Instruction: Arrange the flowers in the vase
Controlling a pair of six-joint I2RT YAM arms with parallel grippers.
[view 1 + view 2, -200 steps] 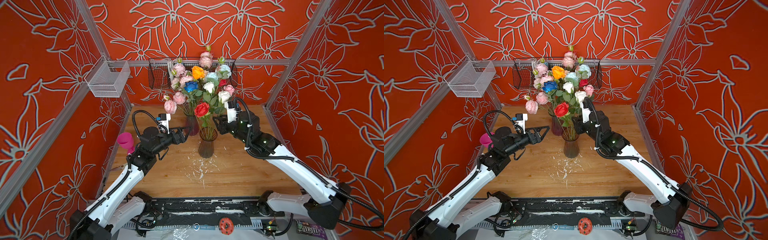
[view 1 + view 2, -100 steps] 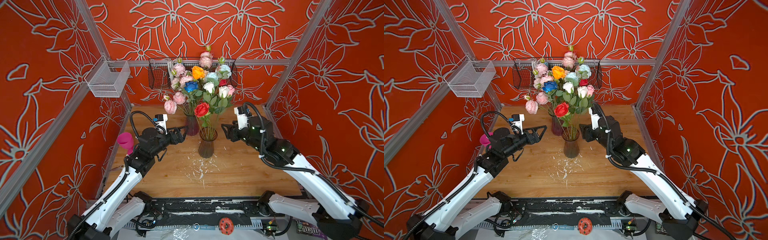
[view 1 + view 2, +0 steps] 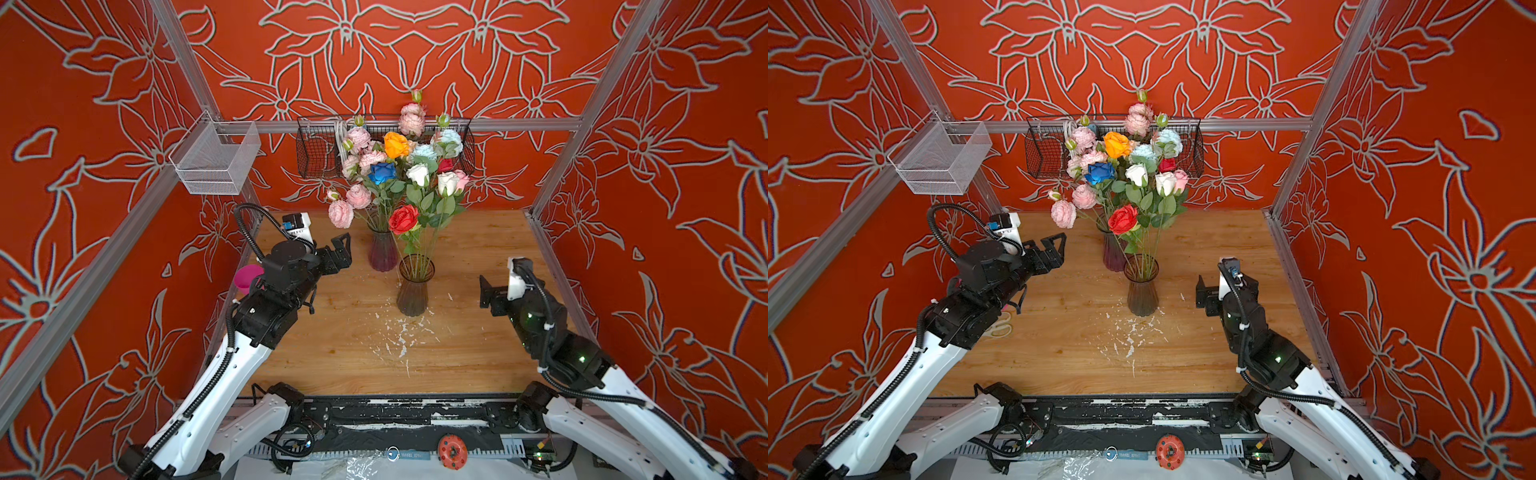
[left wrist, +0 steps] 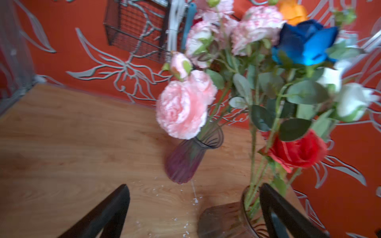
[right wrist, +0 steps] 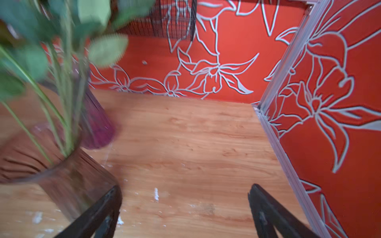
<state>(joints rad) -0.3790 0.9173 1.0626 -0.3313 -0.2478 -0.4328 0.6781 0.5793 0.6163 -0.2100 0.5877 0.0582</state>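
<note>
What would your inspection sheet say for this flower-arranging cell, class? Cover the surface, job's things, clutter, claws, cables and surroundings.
Surface: wooden table, with white flecks in front of the brown vase.
Job's things: flowers stand in two vases, the purple vase behind and the brown vase in front; none seen lying on the table.
Clutter: pink cup at the table's left edge.
Claws: left claw open and empty, left of the vases; right claw open and empty, right of the brown vase.
Cables: black cable loops up behind the left claw, apart from the flowers.
Surroundings: orange floral walls; black wire basket on the back wall; white mesh basket on the left rail.
</note>
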